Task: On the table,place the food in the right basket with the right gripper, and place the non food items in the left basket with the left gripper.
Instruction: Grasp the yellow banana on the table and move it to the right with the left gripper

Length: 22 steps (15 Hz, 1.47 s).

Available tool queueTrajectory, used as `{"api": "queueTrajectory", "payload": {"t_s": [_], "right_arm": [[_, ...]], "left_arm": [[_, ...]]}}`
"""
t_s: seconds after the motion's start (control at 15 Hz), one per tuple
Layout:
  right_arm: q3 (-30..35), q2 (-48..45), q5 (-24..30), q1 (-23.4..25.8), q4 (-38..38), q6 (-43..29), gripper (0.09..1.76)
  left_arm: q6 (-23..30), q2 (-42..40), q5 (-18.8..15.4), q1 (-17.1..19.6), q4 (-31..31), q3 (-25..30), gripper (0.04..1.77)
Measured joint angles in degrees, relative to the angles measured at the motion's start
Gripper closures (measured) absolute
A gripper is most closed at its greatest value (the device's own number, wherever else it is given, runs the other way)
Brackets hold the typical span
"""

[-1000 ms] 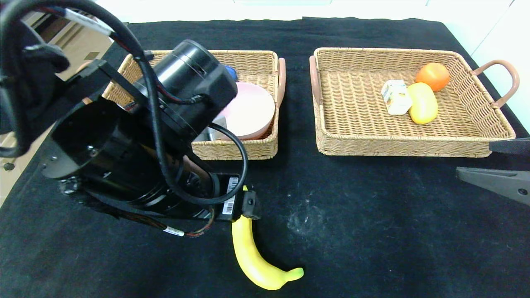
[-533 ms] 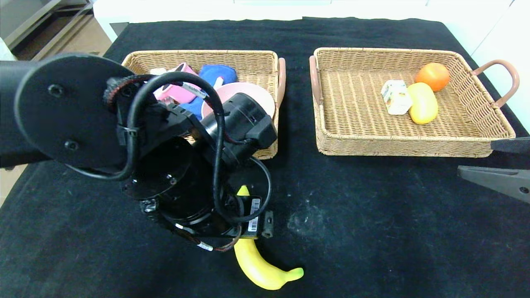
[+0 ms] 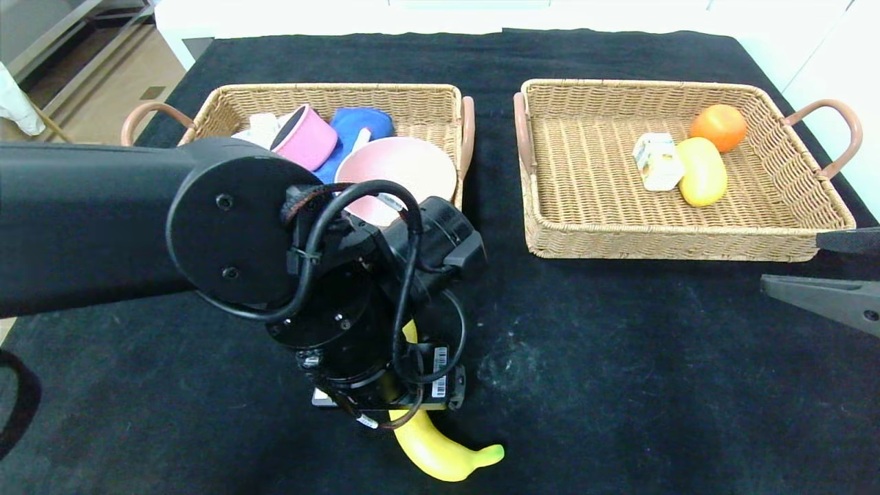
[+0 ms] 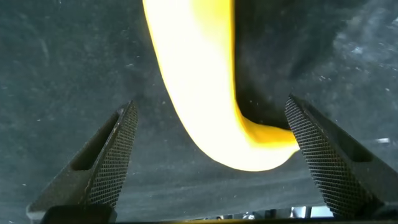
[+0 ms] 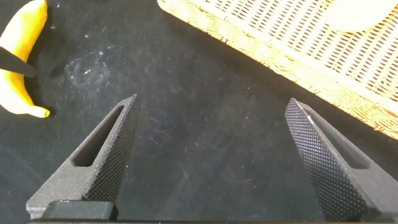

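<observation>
Here, one banana point(image 3: 440, 450) between wide left tool point(image 4: 211, 152), right tool point(image 5: 211, 155) wide, two baskets point(image 3: 419, 251).

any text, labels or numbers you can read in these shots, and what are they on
No text can be read.
White barcode sticker on the left arm's wrist: bars and print too small to read.
Small carton in the right basket: coloured print, too blurred to read.
Banana, left claw: no markings.
</observation>
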<state>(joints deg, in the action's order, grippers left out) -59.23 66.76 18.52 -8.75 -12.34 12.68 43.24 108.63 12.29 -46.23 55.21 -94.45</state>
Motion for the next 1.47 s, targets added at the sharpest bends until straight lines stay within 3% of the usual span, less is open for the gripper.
{"api": "queueTrajectory", "payload": {"t_s": [0.6, 0.8, 1.13, 1.47], "right_arm": [[0.00, -0.05, 0.00, 0.00, 0.02, 0.02, 0.14], [0.00, -0.05, 0.00, -0.01, 0.02, 0.05, 0.14], [0.06, -0.05, -0.02, -0.01, 0.00, 0.00, 0.14], [0.09, -0.05, 0.00, -0.01, 0.00, 0.02, 0.14]], "left_arm": [[0.52, 1.15, 0.38, -0.07, -0.45, 0.30, 0.09], [0.61, 1.10, 0.57, -0.40, -0.39, -0.01, 0.59], [0.63, 1.01, 0.55, -0.46, -0.33, 0.16, 1.21], [0.61, 0.96, 0.46, -0.44, -0.17, 0.38, 1.21]]}}
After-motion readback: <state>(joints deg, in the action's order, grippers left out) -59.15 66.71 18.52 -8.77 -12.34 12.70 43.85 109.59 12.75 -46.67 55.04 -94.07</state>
